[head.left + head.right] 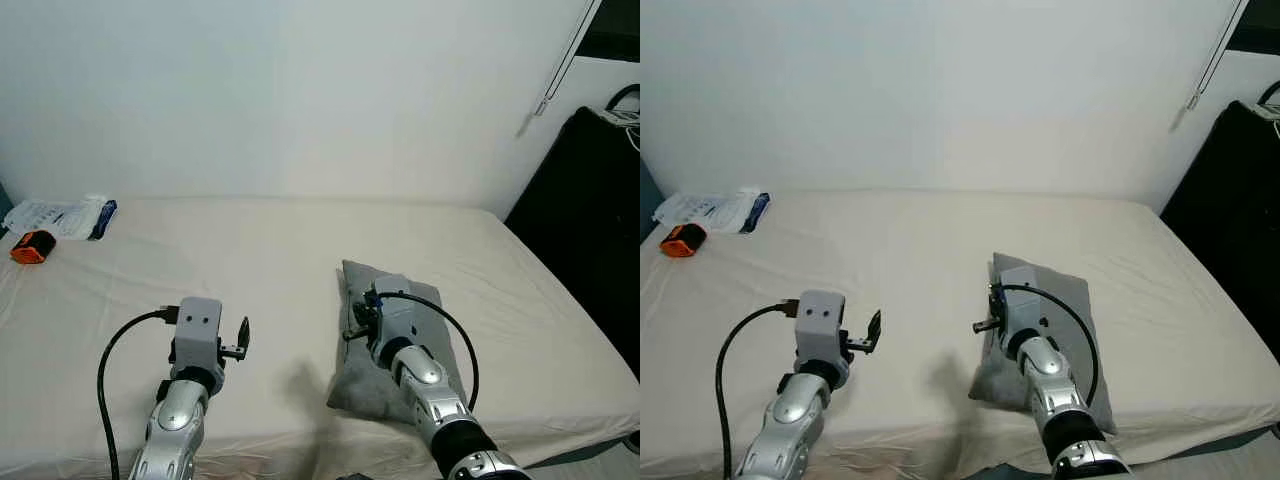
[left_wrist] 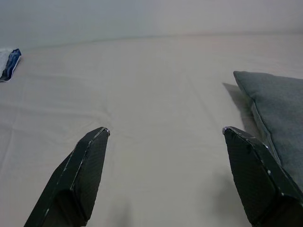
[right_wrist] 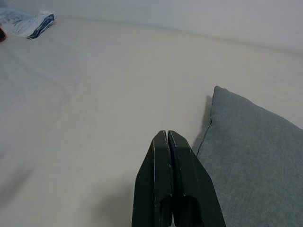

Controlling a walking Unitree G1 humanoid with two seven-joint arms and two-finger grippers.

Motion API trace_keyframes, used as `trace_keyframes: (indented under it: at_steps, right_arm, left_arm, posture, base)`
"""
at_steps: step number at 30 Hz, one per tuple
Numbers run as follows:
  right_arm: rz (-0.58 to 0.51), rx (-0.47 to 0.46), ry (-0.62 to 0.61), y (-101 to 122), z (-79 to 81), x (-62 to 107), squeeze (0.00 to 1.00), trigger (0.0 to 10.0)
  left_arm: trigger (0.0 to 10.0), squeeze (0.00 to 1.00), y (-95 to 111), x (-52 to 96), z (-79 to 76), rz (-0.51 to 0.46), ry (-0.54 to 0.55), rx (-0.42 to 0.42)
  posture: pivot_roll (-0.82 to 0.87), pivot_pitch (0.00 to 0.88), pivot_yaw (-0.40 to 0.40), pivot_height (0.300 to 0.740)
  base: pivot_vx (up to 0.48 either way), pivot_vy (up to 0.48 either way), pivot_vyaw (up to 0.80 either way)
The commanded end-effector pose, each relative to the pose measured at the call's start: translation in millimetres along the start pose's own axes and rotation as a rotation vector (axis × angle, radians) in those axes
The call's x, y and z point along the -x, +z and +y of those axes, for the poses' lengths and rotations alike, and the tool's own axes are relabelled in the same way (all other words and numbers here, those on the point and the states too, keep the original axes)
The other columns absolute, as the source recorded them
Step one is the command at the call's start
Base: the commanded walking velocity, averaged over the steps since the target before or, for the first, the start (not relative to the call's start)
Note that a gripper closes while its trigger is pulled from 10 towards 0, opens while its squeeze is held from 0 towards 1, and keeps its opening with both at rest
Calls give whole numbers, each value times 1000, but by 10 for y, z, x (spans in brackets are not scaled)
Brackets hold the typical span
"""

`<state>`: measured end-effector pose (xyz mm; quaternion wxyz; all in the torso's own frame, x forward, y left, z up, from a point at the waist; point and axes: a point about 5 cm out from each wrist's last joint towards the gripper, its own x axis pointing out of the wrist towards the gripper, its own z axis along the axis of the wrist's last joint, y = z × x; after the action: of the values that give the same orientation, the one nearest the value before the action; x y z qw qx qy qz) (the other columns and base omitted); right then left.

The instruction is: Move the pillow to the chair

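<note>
A grey pillow (image 1: 352, 388) lies on the cream bed sheet (image 1: 250, 250), right of centre and near the front edge. My right gripper (image 1: 351, 322) hangs over the pillow's left edge, shut with nothing in it. The right wrist view shows its fingertips (image 3: 166, 133) pressed together, with the pillow (image 3: 255, 142) just beside them. My left gripper (image 1: 243, 336) hovers over bare sheet to the pillow's left, open and empty. In the left wrist view, its gripper (image 2: 165, 130) is spread wide and the pillow (image 2: 279, 109) lies off to one side.
A white plastic packet (image 1: 60, 215) and a small orange object (image 1: 32, 246) sit at the bed's far left corner. A tall black piece of furniture (image 1: 590, 230) stands against the bed's right side. A white wall runs behind the bed.
</note>
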<state>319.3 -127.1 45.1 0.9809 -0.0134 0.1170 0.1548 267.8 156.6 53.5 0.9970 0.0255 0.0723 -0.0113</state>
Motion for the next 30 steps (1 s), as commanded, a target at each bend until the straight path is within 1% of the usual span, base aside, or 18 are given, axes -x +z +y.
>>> trace_keyframes:
  at_steps: [1,11,19,30]
  right_arm:
    - [-16,-11,-8,25,-20,4,0,10000]
    - [-12,-14,1,21,-13,1,0,10000]
    - [-14,-15,10,31,1,-10,0,10000]
    - [-13,-10,15,31,-1,-9,0,10000]
  left_arm:
    - [10000,0,-41,26,-33,19,-4,4]
    - [10000,0,-55,38,-23,21,8,14]
    - [10000,0,-4,21,-58,-5,-10,37]
    - [10000,0,-2,22,-63,-7,-13,26]
  posture:
    - [49,0,-121,740]
    - [49,0,-117,740]
    - [49,0,-116,740]
    - [49,0,-117,740]
  base:
    - [0,0,0]
    - [0,0,0]
    - [0,0,0]
    - [0,0,0]
